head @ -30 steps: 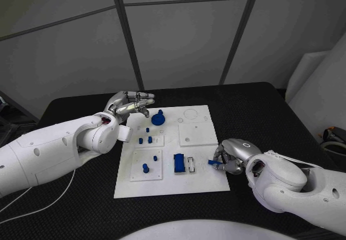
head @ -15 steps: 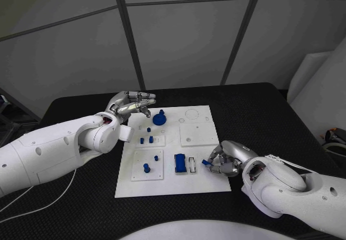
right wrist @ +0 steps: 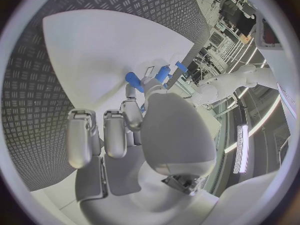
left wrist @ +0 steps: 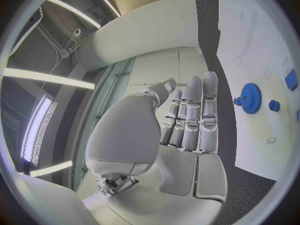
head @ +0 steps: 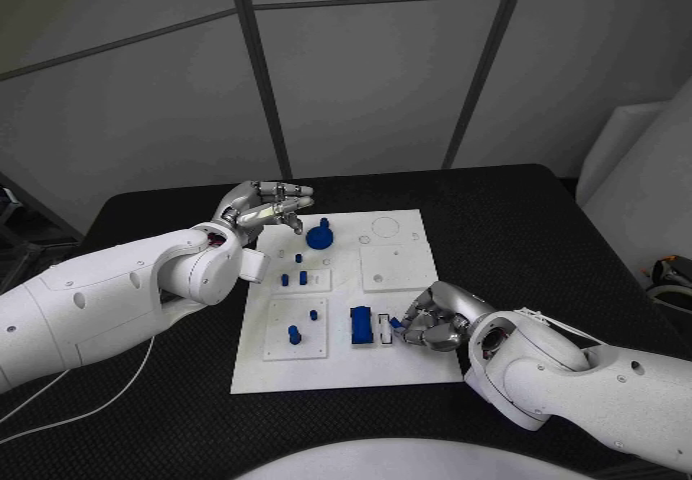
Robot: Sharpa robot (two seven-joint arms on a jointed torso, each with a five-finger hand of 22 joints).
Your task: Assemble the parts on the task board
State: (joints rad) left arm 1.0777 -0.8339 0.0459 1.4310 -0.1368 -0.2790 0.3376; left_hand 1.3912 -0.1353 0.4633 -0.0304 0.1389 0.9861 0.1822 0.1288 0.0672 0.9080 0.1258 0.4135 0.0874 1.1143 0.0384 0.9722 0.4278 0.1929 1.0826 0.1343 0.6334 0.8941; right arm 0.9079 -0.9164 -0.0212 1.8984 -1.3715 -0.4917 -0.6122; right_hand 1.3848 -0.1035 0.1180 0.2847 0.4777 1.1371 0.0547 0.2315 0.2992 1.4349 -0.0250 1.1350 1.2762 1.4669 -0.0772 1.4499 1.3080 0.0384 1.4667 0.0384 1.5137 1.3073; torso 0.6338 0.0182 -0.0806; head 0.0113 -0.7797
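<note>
The white task board (head: 407, 355) lies mid-table. My right hand (head: 436, 318) hovers over its right side and pinches a small blue part (head: 395, 323) at the fingertips. That part hangs right beside the white slotted holder (head: 382, 331), next to a blue block (head: 359, 325). In the right wrist view the pinched blue part (right wrist: 134, 78) pokes out past the fingers (right wrist: 131, 110). My left hand (head: 268, 208) floats at the board's far left corner, fingers stretched out and holding nothing. A blue gear (head: 319, 238) stands on the board close to it, and the left wrist view shows that gear (left wrist: 250, 98) too.
Small blue pegs (head: 296, 279) stand in a narrow oblong inset below the gear. Two more pegs (head: 294, 335) stand in the near left inset. A plain white inset (head: 395, 268) sits at mid-right. The black table (head: 519, 230) surrounds the board.
My right hand has carried the small blue part leftwards from the board's right edge to the slotted holder. The left hand has stayed where it was.
</note>
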